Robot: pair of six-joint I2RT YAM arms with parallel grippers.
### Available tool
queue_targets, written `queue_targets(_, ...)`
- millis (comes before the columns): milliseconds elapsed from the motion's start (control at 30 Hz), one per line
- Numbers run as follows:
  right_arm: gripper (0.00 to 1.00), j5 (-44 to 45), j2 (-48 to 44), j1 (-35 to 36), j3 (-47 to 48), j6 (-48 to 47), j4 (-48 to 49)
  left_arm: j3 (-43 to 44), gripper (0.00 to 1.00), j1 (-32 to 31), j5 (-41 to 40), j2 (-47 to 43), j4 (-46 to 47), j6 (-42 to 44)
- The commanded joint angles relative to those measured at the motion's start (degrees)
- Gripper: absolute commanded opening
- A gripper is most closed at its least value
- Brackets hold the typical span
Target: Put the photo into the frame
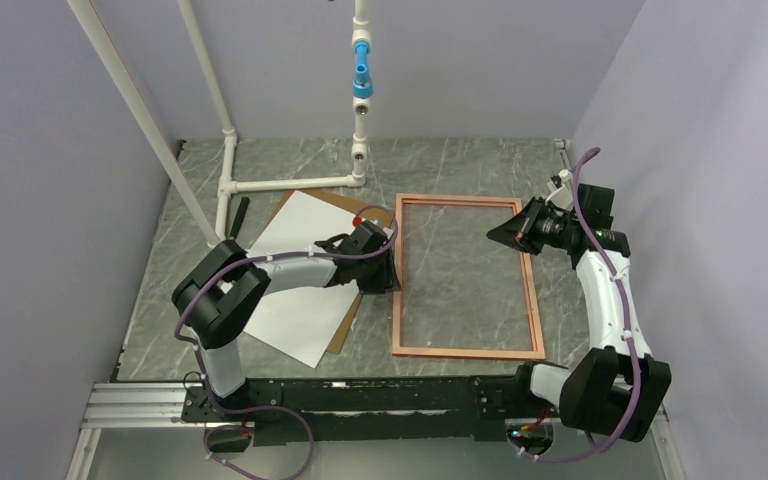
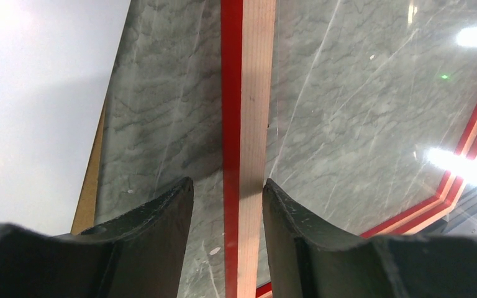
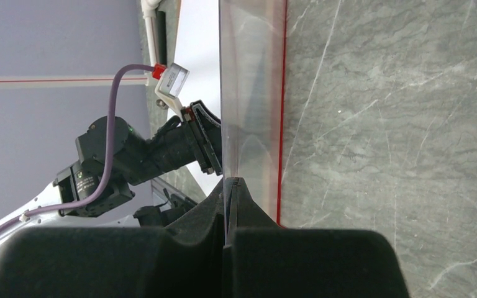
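While frame [image 1: 470, 352] lies flat on table [image 1: 460, 160] right of centre, pale wood face up, your left gripper [image 2: 228, 186] straddles its left rail, jaws apart, one finger each side. Your right gripper [image 3: 230, 183], at frame's far right corner: jaws closed on clear pane [image 3: 248, 93] edge. Photo [image 1: 295, 235] lies white side up on brown backing board [image 1: 344, 332], just left of frame, toward table's left edge.

photo [image 1: 305, 228] hides most of backing board [image 1: 344, 328]
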Motion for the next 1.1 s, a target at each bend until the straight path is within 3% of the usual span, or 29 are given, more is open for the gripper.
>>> queue_targets(0,0.0,-1.72,-0.89,-0.26,3.0,0.14,1.98,0.24,0.5,-0.57,-1.72,2.51,-3.57,1.12)
queue_targets(367,0.0,-0.09,-1.88,-0.21,6.92,0.03,-0.12,0.6,0.5,-0.57,-1.63,3.13,-3.98,1.23)
queue_targets(1067,0.0,-2.12,2.92,-0.16,5.7,2.69,6.01,1.05,0.49,-0.54,-1.72,3.81,-4.96,1.62)
